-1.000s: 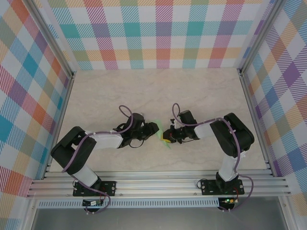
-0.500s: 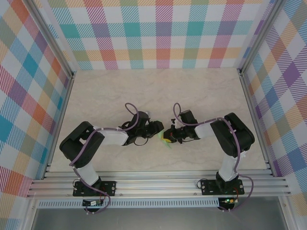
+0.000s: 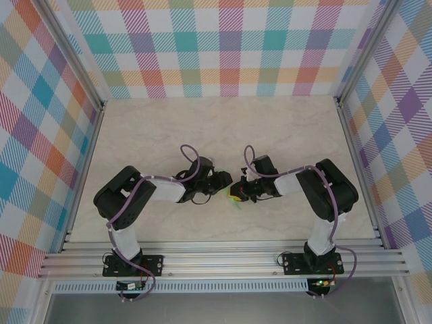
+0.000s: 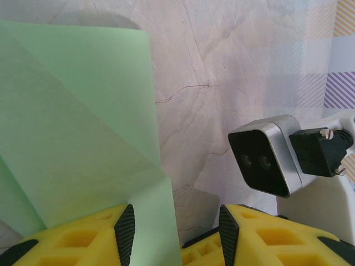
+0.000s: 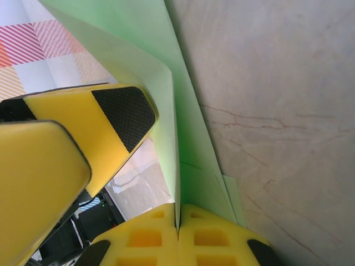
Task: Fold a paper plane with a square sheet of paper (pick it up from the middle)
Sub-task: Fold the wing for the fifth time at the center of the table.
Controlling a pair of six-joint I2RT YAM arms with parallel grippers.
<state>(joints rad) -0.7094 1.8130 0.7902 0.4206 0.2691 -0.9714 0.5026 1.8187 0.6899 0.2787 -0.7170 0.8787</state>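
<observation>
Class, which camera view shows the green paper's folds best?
Left wrist: the green paper faces the camera, creases plain. Right wrist: paper edge-on, pinched in the right claw. Top external shows a sliver.

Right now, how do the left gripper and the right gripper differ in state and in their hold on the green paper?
The right gripper is shut, while the left gripper stands open. The right gripper pinches the green paper between its fingers; the left gripper clamps nothing, the paper only lying by one finger. Both have yellow fingers.

The green paper (image 4: 72, 138) is cut off by the left wrist view's left edge.
</observation>
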